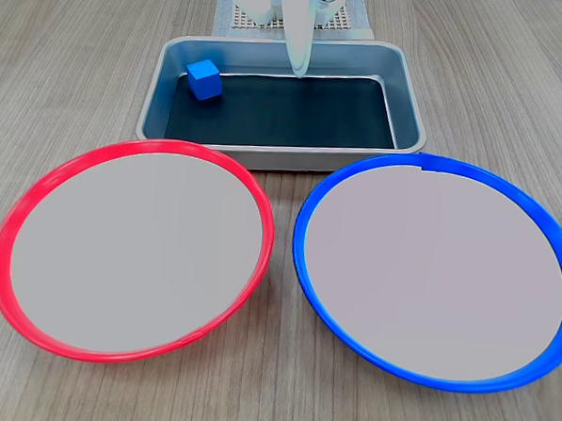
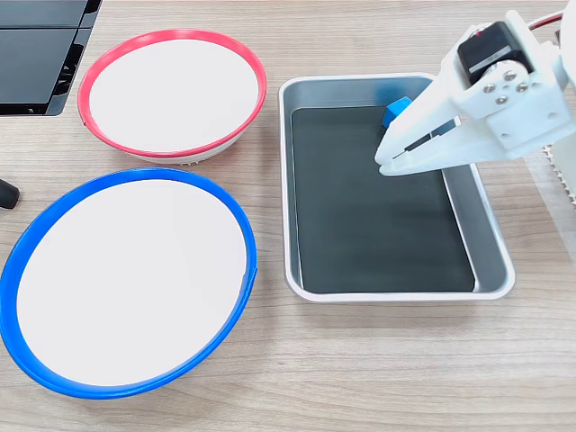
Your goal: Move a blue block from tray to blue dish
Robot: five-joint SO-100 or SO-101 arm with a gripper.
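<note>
- I see my white claw [image 2: 385, 162] hanging over the grey metal tray [image 2: 493, 243]; in a fixed view its tips sit above the black base, toward the end where the cube lies.
- Its fingers [image 2: 423, 135] lie almost pressed together, a thin dark slit between them, and nothing sits in that slit. I read it as clenched on air.
- In the other fixed view the claw [image 1: 299, 70] comes down as one narrow white point above the far wall of the tray [image 1: 265, 156].
- The blue block [image 1: 203, 80] rests on the tray's dark base in a corner, off to the left of the claw in that view and clearly apart from it.
- From the side camera the blue block [image 2: 396, 108] peeks out just behind the claw's upper finger; I cannot tell from there whether they touch.
- The blue dish [image 2: 243, 270] sits on the wooden worktop [image 2: 360, 378] outside the tray, well away from the claw, with only its pale centre inside.
- The same blue dish [image 1: 302, 249] lies on the near side of the tray from the claw.
- A red-rimmed dish [image 1: 6, 243] lies beside it, near but apart.
- The red-rimmed dish [image 2: 261, 90] carries nothing I can see.
</note>
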